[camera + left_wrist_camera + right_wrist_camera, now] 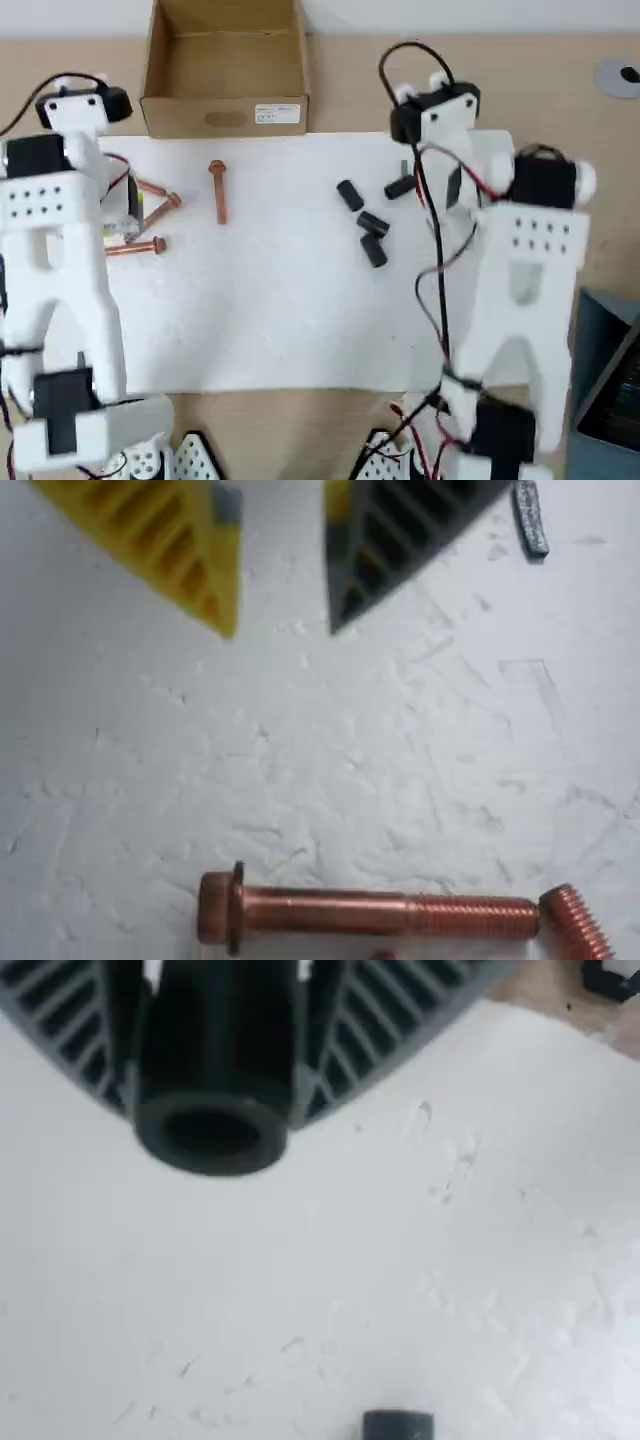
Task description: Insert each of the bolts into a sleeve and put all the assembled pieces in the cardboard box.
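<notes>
My spread left hand [280, 625] hovers near a bolt [370, 915] lying crosswise to it; my right hand [215, 1070] pinches a sleeve [212, 1158] lengthwise.

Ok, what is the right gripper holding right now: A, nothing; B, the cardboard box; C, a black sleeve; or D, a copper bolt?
C: the right wrist view shows the right gripper shut on a black sleeve, its open end facing the camera.

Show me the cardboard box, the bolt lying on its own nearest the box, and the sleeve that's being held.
cardboard box [190, 112], high view, on its front wall.
lone bolt [220, 198], high view, middle of the shank.
held sleeve [215, 1040], right wrist view, on its barrel behind the open end.
</notes>
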Robot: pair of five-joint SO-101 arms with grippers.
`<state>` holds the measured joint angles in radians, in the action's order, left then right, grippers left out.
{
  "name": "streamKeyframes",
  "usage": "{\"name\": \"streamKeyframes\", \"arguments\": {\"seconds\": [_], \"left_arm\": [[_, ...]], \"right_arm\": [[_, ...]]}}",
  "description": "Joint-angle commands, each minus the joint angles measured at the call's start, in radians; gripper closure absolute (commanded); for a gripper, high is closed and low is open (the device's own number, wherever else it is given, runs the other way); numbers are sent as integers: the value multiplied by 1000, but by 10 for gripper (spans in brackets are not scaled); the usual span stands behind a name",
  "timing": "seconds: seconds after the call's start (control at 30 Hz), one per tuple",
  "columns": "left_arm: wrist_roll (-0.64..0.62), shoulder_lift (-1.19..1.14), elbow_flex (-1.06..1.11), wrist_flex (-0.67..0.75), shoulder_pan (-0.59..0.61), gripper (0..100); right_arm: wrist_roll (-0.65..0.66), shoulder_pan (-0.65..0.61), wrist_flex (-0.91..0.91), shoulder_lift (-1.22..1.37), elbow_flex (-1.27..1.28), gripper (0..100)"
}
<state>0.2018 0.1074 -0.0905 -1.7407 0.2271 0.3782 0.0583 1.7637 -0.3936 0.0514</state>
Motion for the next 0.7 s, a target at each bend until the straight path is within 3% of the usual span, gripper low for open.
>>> {"name": "streamKeyframes", "arguments": {"seconds": [0.0, 0.17, 0.47, 0.67], "left_arm": [[-17, -81, -110, -12, 11, 933], [-23, -200, -175, -12, -40, 933], [-209, -420, -413, -12, -216, 931], [-230, -625, -626, -11, -269, 929]], "right_arm": [[-9, -10, 25, -114, 65, 988], [-9, 22, 25, -177, 154, 988], [-8, 73, 9, -203, 209, 988], [-8, 77, -5, -202, 209, 988]]}}
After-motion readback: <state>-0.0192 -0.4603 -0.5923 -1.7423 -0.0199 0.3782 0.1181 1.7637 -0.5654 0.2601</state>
